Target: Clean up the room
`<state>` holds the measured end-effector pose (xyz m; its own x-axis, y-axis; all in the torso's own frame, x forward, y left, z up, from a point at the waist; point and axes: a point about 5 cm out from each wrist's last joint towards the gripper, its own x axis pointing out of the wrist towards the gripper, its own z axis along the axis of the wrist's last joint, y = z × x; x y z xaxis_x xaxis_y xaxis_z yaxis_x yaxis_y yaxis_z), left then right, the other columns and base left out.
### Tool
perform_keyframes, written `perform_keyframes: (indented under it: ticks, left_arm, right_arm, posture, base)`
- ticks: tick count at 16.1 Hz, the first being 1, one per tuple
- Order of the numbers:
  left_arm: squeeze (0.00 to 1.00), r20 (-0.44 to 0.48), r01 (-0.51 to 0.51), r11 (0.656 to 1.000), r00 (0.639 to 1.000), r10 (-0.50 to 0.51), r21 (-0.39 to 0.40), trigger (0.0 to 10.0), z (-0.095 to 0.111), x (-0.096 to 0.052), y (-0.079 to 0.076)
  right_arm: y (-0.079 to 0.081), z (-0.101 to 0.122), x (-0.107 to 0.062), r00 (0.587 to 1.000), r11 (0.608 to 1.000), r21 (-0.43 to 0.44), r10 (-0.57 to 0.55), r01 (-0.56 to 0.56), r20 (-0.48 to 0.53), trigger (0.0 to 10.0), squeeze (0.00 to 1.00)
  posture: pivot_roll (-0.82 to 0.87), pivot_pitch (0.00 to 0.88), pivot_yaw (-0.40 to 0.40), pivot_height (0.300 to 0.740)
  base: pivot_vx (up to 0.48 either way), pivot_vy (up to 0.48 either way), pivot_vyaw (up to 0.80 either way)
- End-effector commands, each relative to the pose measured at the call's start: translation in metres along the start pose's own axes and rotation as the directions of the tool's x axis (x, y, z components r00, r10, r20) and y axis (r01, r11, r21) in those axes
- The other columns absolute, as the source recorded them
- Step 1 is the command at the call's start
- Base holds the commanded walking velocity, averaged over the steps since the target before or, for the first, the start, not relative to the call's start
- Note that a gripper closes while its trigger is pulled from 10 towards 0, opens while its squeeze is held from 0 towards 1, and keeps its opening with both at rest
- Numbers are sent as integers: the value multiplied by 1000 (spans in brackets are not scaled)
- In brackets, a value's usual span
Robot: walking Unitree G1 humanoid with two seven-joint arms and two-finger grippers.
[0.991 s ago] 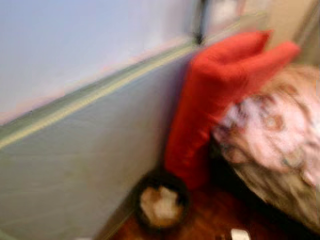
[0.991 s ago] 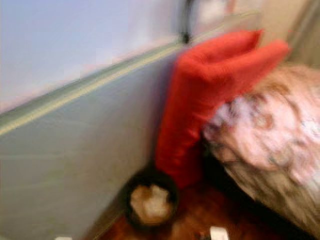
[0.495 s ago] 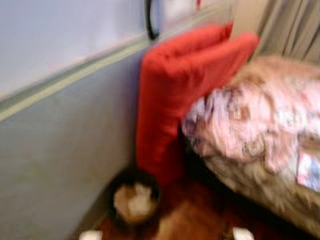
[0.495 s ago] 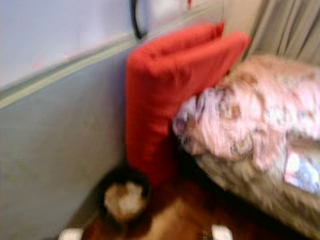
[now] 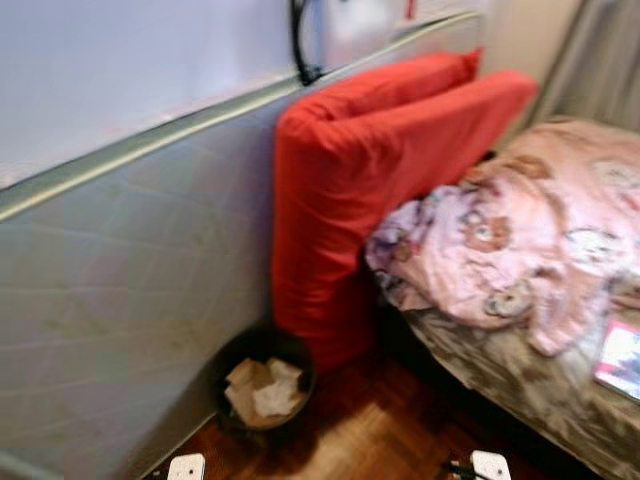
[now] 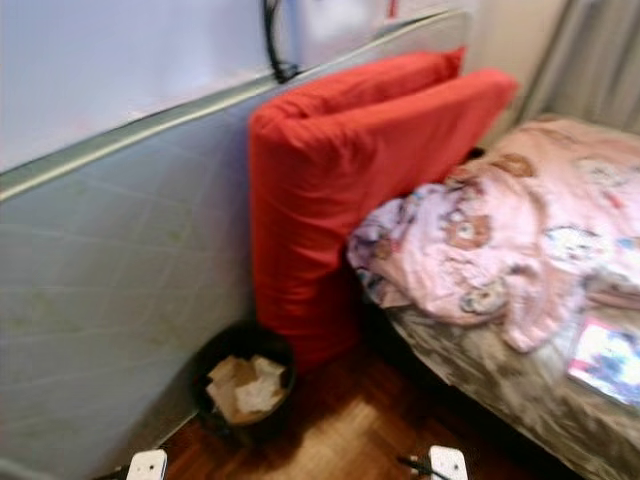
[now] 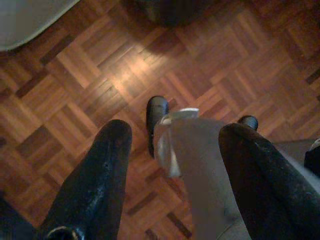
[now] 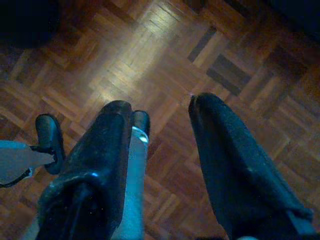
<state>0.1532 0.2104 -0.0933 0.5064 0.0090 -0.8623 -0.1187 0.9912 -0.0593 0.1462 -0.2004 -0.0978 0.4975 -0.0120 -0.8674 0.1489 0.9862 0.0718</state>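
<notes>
One black waste bin [image 5: 262,385], lower centre of the head view, holding several crumpled papers [image 5: 262,388]. One red cushion [image 5: 375,190], folded over and stood on end at centre. One pink printed blanket [image 5: 520,240], right, lying on one bed [image 5: 520,385]. One book or card [image 5: 620,360] at the right edge. One black cable [image 5: 298,45], top centre. Two grippers: left gripper [image 7: 172,150], right gripper [image 8: 160,127].
</notes>
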Motion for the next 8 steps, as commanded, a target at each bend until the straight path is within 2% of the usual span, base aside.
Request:
perform_keyframes:
  ticks: [1, 2, 5, 8]
  left_arm:
    - [0, -13, -5, 999, 1000, 6, 32, 10000, -1, -1, 7]
    - [0, -11, -4, 998, 1000, 5, 57, 10000, 1, -1, 8]
    - [0, 24, -21, 999, 999, 20, 41, 10000, 11, -1, 11]
    - [0, 17, -30, 999, 999, 30, 29, 10000, 5, -3, 15]
  right_arm:
    - [4, 4, 1, 1000, 1000, 21, 5, -6, 13, 10000, 0]
    - [4, 5, 1, 1000, 1000, 24, 1, -1, 15, 10000, 0]
    - [7, 10, 3, 1000, 1000, 14, 16, -16, 16, 10000, 0]
    - [9, 8, 3, 1000, 999, 30, 24, -25, 19, 10000, 0]
  posture:
    - [0, 0, 26, 740]
    - [16, 0, 29, 740]
    - [54, 0, 22, 740]
    - [32, 0, 30, 740]
  base:
    - [0, 0, 0]
    - [0, 0, 0]
    - [0, 0, 0]
    - [0, 0, 0]
